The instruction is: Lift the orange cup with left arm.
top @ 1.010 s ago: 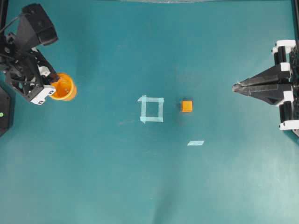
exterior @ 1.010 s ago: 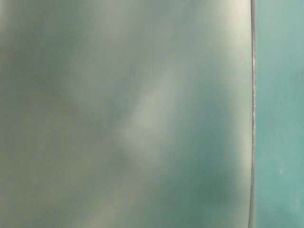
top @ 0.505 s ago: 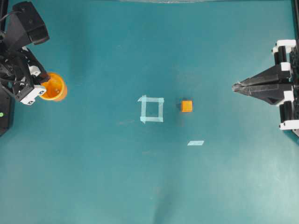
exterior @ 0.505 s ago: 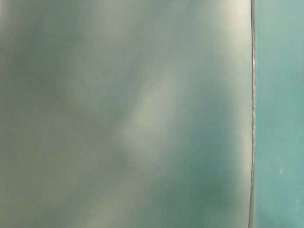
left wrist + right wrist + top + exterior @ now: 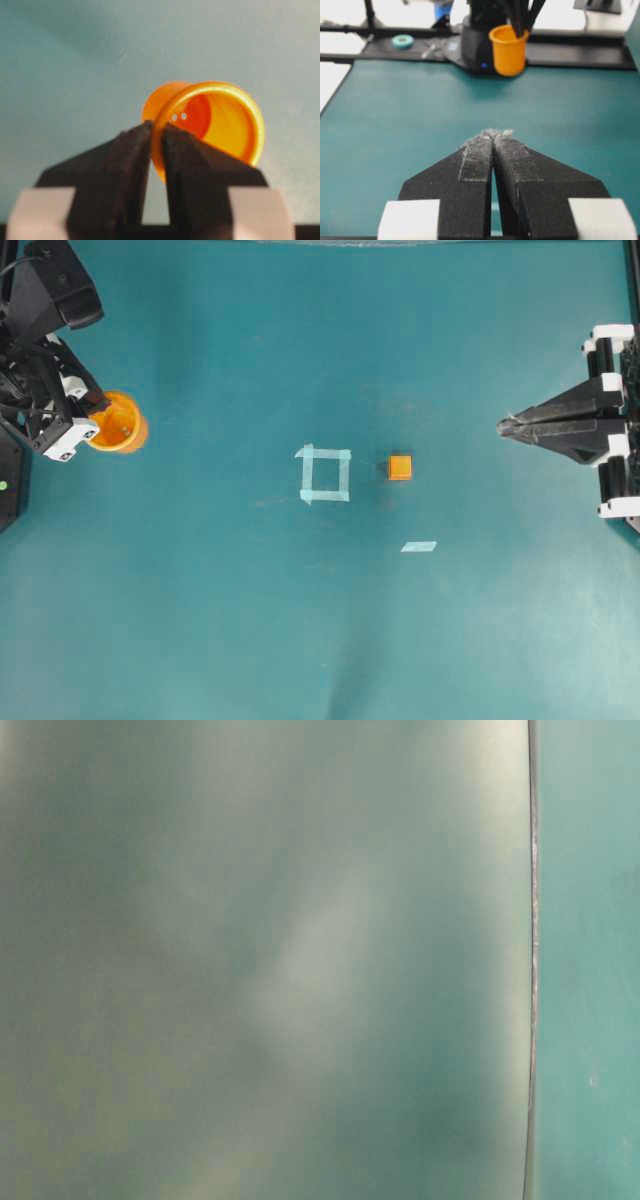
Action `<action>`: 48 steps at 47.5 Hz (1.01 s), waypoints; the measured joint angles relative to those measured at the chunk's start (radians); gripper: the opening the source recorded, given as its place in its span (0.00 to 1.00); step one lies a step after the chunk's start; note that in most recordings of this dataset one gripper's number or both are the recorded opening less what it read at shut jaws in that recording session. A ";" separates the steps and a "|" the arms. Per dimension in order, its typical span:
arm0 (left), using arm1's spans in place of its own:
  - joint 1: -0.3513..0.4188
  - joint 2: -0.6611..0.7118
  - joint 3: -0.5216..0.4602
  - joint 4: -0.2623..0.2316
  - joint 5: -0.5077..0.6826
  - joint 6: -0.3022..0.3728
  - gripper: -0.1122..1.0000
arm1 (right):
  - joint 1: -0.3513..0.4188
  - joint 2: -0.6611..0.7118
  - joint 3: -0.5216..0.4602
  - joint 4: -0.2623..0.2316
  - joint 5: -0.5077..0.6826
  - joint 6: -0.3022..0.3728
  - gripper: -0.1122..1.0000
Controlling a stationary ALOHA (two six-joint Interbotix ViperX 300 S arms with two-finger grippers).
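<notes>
We've got the left gripper (image 5: 157,131) pinched on the rim of the orange cup (image 5: 216,123), holding it up off the teal table (image 5: 300,620) at the far left. Our right gripper (image 5: 493,136) sits clamped shut on nothing, well away from the orange cube (image 5: 399,467) and the tape square (image 5: 325,474).

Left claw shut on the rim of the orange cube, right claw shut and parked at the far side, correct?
Not quite. The left claw is pinching the rim of the orange cup, not the cube; the left wrist view shows it. The orange cube sits untouched beside the tape square in the overhead view. The right claw is shut and parked, as you said.
</notes>
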 measured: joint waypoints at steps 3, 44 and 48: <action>0.000 0.000 0.000 -0.002 0.000 0.000 0.16 | 0.000 0.002 -0.002 0.000 0.000 0.000 0.10; 0.000 -0.002 -0.023 0.000 0.000 0.003 0.16 | 0.000 0.002 -0.002 0.000 0.000 0.000 0.10; 0.000 0.000 -0.025 0.000 0.000 0.003 0.16 | 0.000 0.002 -0.002 0.000 0.000 0.000 0.10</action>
